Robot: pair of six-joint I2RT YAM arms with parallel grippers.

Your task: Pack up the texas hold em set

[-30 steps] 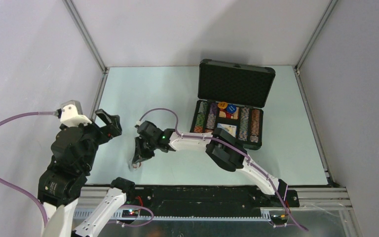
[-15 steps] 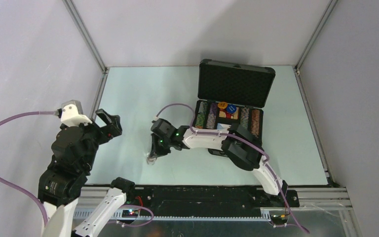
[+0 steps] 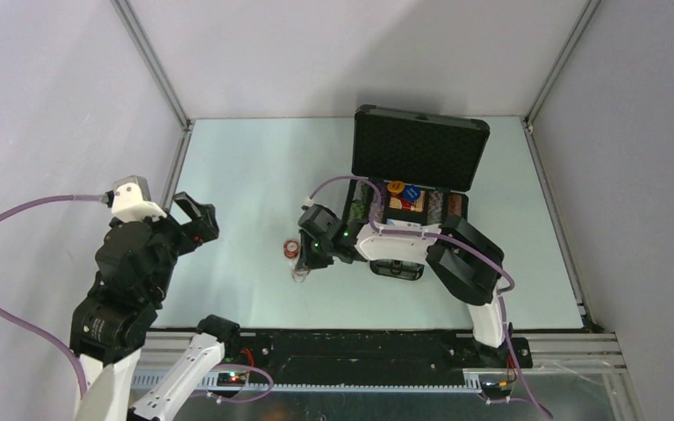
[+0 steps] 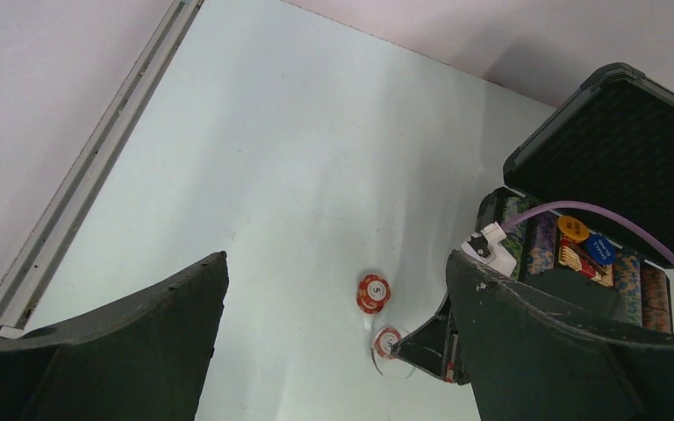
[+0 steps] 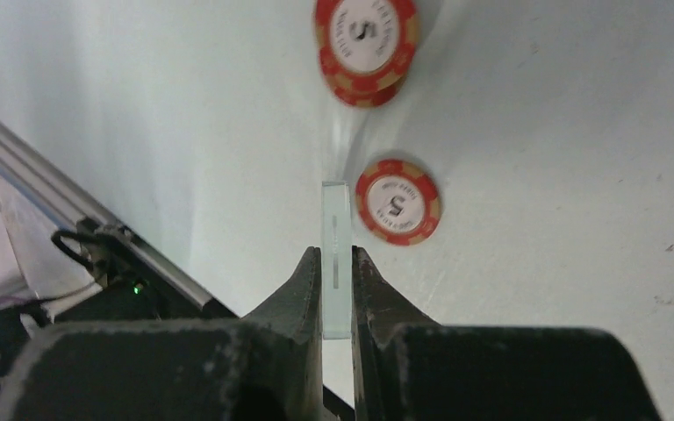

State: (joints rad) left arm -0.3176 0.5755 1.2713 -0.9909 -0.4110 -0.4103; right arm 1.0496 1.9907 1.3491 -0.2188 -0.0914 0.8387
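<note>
The black case (image 3: 419, 147) stands open at the back right, its foam lid upright, with chip rows (image 3: 456, 206) and a card box (image 3: 404, 197) in the tray. Two stacked red-white chips (image 5: 367, 44) and a single one (image 5: 397, 201) lie on the table left of the case. My right gripper (image 5: 336, 250) is shut on a thin clear plastic piece (image 5: 336, 219), held edge-on just above the table beside the single chip. In the top view that gripper (image 3: 301, 270) hangs left of the case's front corner. My left gripper (image 4: 336, 258) stands open and empty at the far left, well away from the chips.
Metal frame rails (image 3: 175, 167) border the table on the left and right, with grey walls behind them. The right arm's forearm and purple cable (image 3: 421, 235) lie across the front of the case tray. The arm bases sit on the black rail (image 3: 360, 351) at the near edge.
The right gripper has carried the clear piece to the right, from the table's near left towards the case. The red-white chips now show beside it. The left arm has barely moved.
</note>
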